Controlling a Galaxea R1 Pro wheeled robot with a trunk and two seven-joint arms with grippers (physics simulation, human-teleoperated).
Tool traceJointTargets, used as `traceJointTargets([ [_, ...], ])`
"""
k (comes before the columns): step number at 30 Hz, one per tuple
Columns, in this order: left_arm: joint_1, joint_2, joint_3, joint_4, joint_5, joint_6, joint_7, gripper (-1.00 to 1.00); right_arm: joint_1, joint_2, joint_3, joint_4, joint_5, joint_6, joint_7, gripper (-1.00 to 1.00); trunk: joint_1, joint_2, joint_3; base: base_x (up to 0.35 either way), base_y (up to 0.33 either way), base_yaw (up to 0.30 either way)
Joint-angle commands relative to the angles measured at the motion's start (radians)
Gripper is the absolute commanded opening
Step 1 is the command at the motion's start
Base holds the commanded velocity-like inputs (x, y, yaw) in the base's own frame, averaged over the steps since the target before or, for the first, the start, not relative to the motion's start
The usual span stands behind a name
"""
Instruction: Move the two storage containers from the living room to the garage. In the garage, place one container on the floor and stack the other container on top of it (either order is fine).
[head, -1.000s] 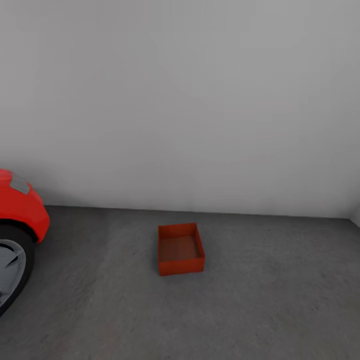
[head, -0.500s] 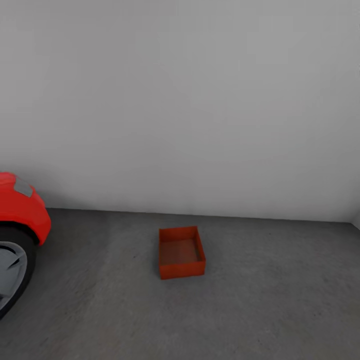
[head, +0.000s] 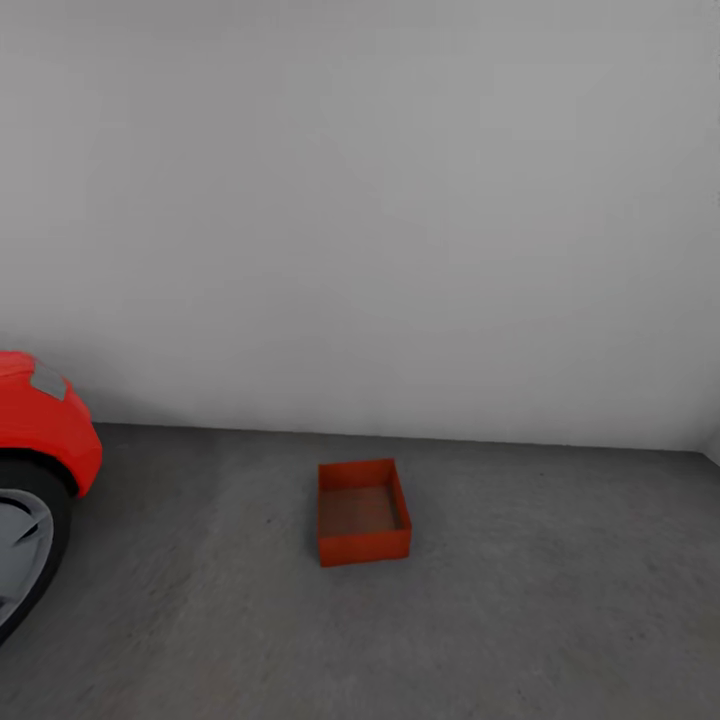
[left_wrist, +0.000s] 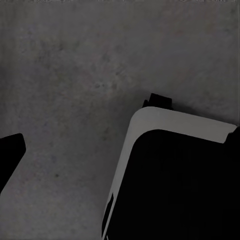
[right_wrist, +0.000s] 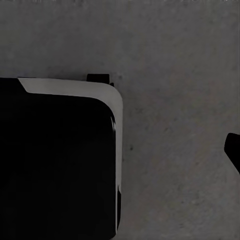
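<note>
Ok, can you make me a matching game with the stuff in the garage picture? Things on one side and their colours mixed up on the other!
Things:
1. storage container
2. floor
3. wall
4. tyre

Colours:
A. white
B. black
C. orange-red
D. dark grey

Pairs: 1-C, 2-D, 3-A, 4-B

No readable text, label, brand, number or sign. Storage container (head: 364, 512): plain orange-red walls, unmarked. Red car (head: 40, 430): no badge or plate legible. White wall (head: 400, 200) blank. Dark grey floor (head: 560, 600) unmarked. Both wrist views: nothing printed.
</note>
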Motion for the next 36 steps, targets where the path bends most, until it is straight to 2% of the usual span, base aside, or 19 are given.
traceJointTargets([
  [1,-0.001,0.0,0.003,0.001,0.005,-0.004,0.0,1.0,-0.001,0.0,0.009,0.003,-0.01,-0.006,0.0,1.0,0.0,-0.001,0.001,0.0,0.0,0.0],
  [36,-0.001,0.0,0.0,0.0,0.005,-0.004,0.0,1.0,0.016,0.002,0.009,0.003,-0.01,-0.008,-0.001,1.0,0.0,-0.001,0.055,0.0,0.0,0.0],
])
